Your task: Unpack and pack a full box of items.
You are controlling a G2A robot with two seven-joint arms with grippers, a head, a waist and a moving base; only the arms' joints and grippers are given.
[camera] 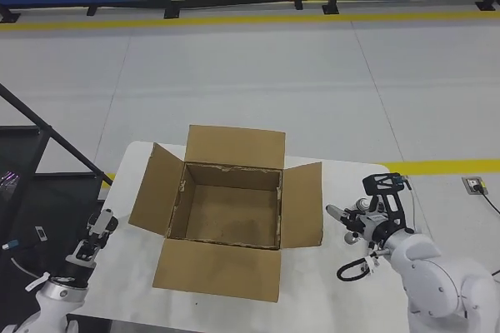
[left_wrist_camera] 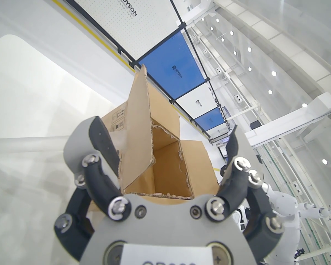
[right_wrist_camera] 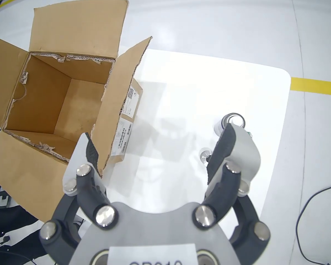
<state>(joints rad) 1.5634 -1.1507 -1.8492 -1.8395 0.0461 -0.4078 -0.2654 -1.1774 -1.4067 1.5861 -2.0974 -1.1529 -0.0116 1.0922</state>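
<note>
An open cardboard box (camera: pixel 232 215) stands in the middle of the white table (camera: pixel 350 283), all flaps folded outward, and its inside looks bare. My left gripper (camera: pixel 102 225) is open off the table's left edge, facing the box's (left_wrist_camera: pixel 165 164) side flap from well above table height; nothing is between its fingers (left_wrist_camera: pixel 103 142). My right gripper (right_wrist_camera: pixel 157 139) hovers open over the table to the right of the box (right_wrist_camera: pixel 58 103). A small silvery can (right_wrist_camera: pixel 231 119) and a small round metal piece (right_wrist_camera: pixel 204 153) sit on the table just beyond one finger (right_wrist_camera: pixel 223 147), partly hidden by it.
A black metal frame (camera: pixel 21 112) and dark rack stand left of the table. A yellow floor line (camera: pixel 450 165), a wall socket (camera: pixel 475 185) and a cable (right_wrist_camera: pixel 314 202) lie to the right. The table's rounded far right corner (right_wrist_camera: pixel 284 74) is near the can.
</note>
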